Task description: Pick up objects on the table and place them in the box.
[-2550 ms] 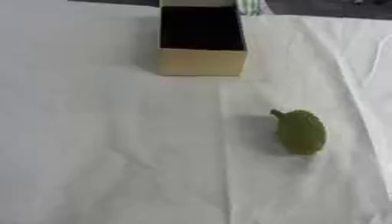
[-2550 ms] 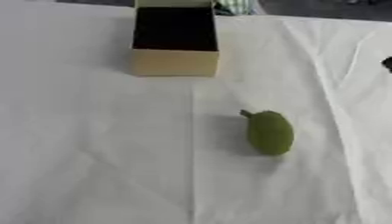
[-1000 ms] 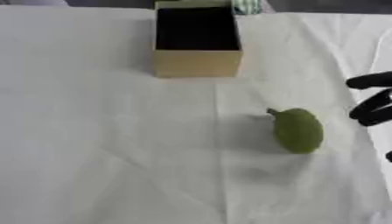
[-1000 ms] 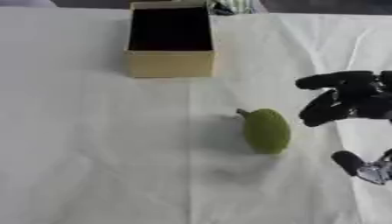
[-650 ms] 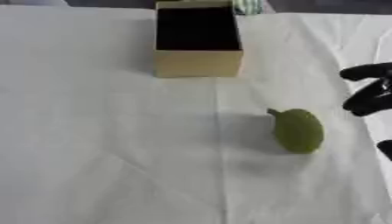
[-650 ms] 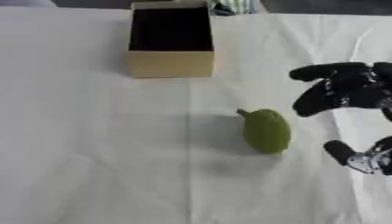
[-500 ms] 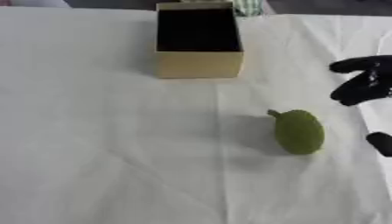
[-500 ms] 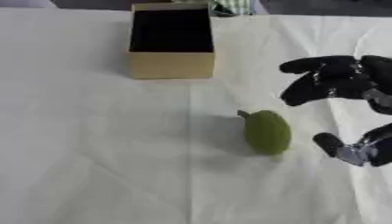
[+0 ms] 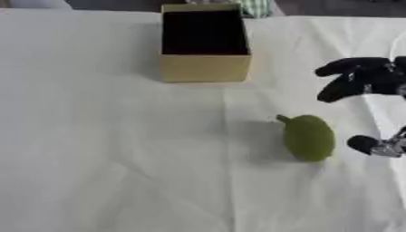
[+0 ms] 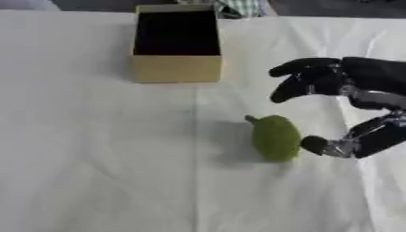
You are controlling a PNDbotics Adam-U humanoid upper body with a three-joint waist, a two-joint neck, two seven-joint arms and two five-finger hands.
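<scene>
A green, bumpy oval fruit with a short stem (image 10: pixel 274 137) lies on the white cloth right of centre. My right hand (image 10: pixel 361 90) comes in from the right edge, open, its fingers spread above and behind the fruit and its thumb (image 10: pixel 329 145) just to the fruit's right, close to it; whether it touches I cannot tell. An open gold cardboard box (image 10: pixel 176 67) with a dark inside stands at the far centre, nothing visible in it. My left hand shows in neither view.
White creased cloth (image 9: pixel 103 149) covers the whole table. Something with a green-and-white pattern (image 10: pixel 240 7) lies just behind the box at the far edge.
My right hand has come in from the right edge and moved left and down toward the fruit, fingers spread. The fruit and box have stayed put.
</scene>
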